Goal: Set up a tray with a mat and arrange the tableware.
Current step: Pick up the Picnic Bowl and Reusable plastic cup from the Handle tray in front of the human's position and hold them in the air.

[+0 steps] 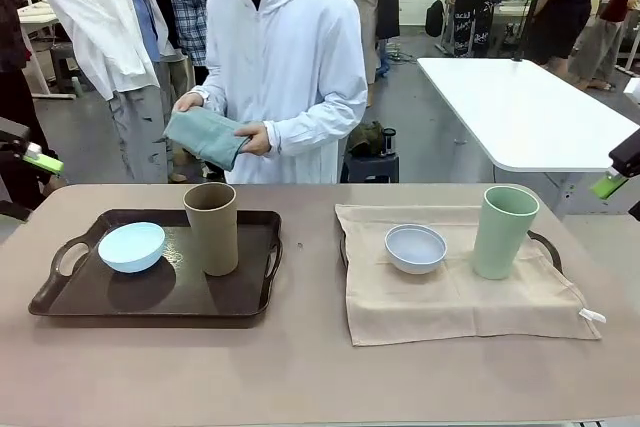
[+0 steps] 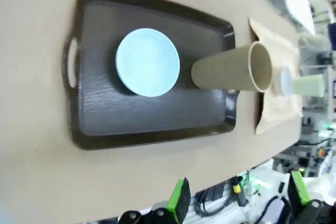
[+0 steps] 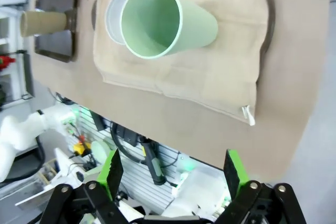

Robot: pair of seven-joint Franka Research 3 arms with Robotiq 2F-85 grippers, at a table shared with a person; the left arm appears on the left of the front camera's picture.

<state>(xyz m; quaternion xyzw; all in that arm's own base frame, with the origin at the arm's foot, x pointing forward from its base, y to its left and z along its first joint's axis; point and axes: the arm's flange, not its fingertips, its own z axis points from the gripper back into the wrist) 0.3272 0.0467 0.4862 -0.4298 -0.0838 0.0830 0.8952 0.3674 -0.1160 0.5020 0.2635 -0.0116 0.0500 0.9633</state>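
Observation:
A dark brown tray (image 1: 160, 297) lies at the table's left with a pale blue bowl (image 1: 131, 246) and a tan-brown tumbler (image 1: 212, 228) on it. To the right, a beige mat (image 1: 460, 297) covers a second tray whose handle (image 1: 546, 244) pokes out. On that mat stand a greyish white bowl (image 1: 415, 248) and a light green tumbler (image 1: 506, 231). The person holds a folded teal mat (image 1: 205, 136) in both hands. My left gripper (image 2: 239, 198) hangs open above the table's left edge. My right gripper (image 3: 173, 174) is open too, off the right edge, with the green tumbler (image 3: 165, 22) to its left.
The person in a white coat stands at the table's far edge, behind the brown tray. A white table (image 1: 530, 107) stands behind at right. Bare tabletop (image 1: 300, 377) runs along the near edge and between the two trays.

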